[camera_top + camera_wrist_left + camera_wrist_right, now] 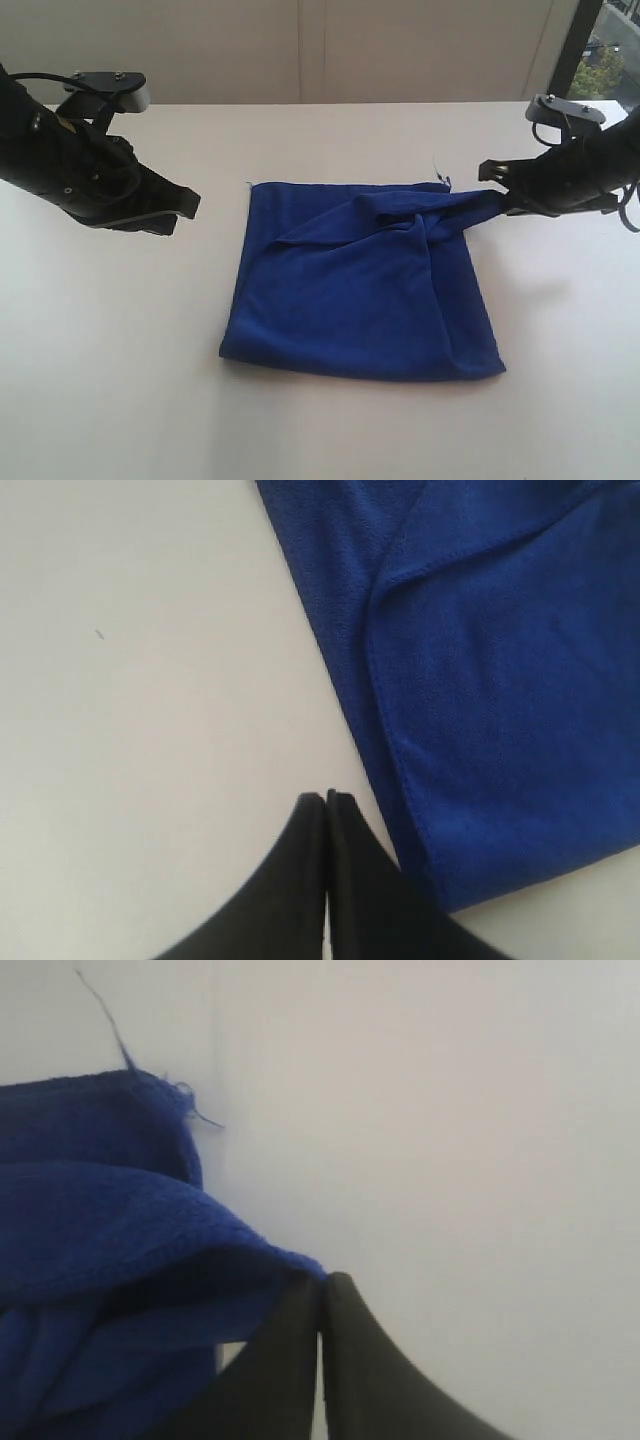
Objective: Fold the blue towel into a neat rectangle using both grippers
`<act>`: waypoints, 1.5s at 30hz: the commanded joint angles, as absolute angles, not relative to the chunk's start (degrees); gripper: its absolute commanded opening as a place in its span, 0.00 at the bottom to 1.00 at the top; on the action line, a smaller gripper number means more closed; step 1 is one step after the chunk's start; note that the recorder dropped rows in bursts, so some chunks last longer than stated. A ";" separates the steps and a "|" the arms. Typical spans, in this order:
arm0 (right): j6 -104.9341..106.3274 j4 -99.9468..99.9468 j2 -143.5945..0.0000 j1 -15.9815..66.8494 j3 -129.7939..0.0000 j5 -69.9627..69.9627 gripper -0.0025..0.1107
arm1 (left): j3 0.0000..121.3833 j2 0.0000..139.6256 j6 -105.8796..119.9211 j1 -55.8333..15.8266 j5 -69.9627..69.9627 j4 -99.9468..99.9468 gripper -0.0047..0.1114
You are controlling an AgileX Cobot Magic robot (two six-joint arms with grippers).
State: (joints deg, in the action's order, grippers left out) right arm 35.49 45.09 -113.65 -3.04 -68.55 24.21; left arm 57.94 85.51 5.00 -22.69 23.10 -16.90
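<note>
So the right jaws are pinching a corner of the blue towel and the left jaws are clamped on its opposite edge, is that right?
Only the left part is wrong. The left gripper has its jaws shut on nothing, over bare table beside the blue towel, as the left wrist view shows. The right gripper does pinch a corner.

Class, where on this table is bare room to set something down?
Bare: the table strip in front of the blue towel, and between towel and left pincer. Crowded: its far right corner, where the right pincer pinches it.
</note>
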 commanded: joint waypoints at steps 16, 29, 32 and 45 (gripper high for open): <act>37.30 37.44 -94.17 1.91 -68.74 36.09 0.02 | 61.26 96.59 16.70 -35.49 9.29 -33.36 0.04; 34.26 35.52 -93.06 9.96 -70.82 42.76 0.02 | 63.23 98.90 16.70 -37.94 8.81 -33.36 0.04; 34.26 35.51 -89.50 13.48 -72.04 44.45 0.02 | 63.23 98.90 16.70 -37.94 8.96 -33.36 0.04; 19.09 15.35 -89.70 14.14 -72.55 41.15 0.02 | 63.23 98.90 16.81 -37.94 9.20 -33.36 0.04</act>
